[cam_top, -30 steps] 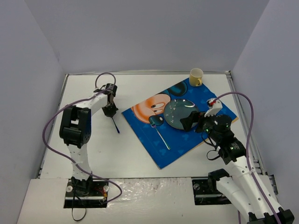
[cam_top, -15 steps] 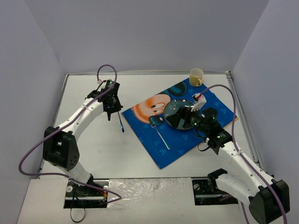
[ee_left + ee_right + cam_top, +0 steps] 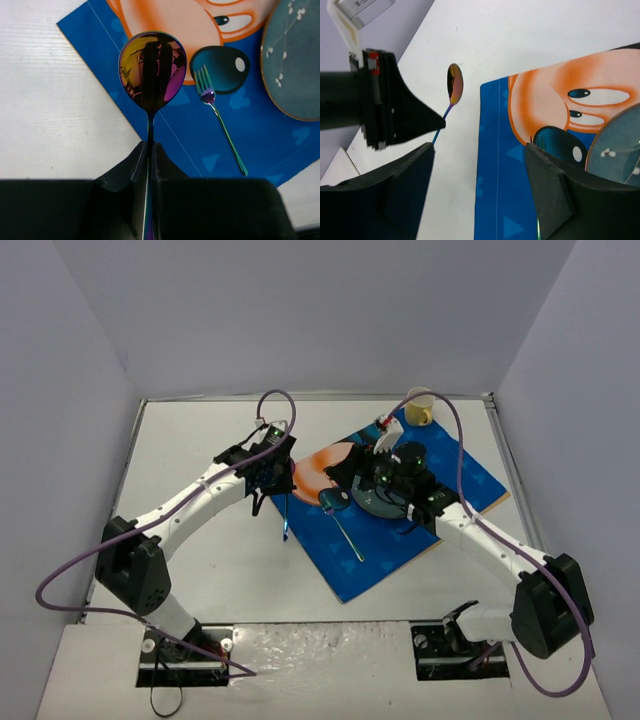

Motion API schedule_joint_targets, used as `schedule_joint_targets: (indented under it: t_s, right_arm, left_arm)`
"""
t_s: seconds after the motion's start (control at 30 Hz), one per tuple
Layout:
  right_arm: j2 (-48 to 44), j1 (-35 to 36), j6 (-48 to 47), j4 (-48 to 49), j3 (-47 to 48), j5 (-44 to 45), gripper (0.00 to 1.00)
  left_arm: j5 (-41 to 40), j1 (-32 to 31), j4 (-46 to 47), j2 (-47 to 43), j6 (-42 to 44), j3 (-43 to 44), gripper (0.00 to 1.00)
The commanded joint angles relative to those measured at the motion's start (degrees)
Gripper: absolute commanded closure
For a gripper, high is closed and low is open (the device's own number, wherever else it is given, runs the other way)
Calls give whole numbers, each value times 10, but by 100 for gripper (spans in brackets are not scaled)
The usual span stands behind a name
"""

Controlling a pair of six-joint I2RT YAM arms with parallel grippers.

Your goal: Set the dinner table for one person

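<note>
Left end effector [image 3: 150, 150]: clamped shut on the spoon [image 3: 152, 70] handle. The spoon's long axis runs straight out ahead, bowl foremost, raised over the left edge of the mat [image 3: 195, 145].
Fork [image 3: 220, 117]: flat on the mat, just right of the spoon, slightly skewed to it, tines pointing the same way.
Plate [image 3: 295, 55]: on the mat, beyond the fork.
Right end effector [image 3: 479, 150]: spread wide, empty, above the mat, facing the spoon.
Desk [image 3: 45, 100]: white, under everything.
Judgement: the left arm carries the spoon, and its likely spot lies ahead and to the right.

On placemat [image 3: 400, 552]: fork [image 3: 220, 117] left of plate [image 3: 295, 65]; cup [image 3: 424, 414] behind plate.
</note>
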Motion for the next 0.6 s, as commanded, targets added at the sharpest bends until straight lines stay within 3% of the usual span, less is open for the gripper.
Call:
schedule_joint_targets:
  t_s: [0.0,0.13,0.57]
  right_arm:
    - [39,11,22,86,45,4,38]
    - [75,23,17,93,70,8,46]
    - [116,41,17,110,95,-2,53]
  left_arm:
    - [4,-24,24,-58,10,17,100]
    - [7,-44,29,-66,-3,17,100]
    - [30,-59,50,-74,-24,23,100]
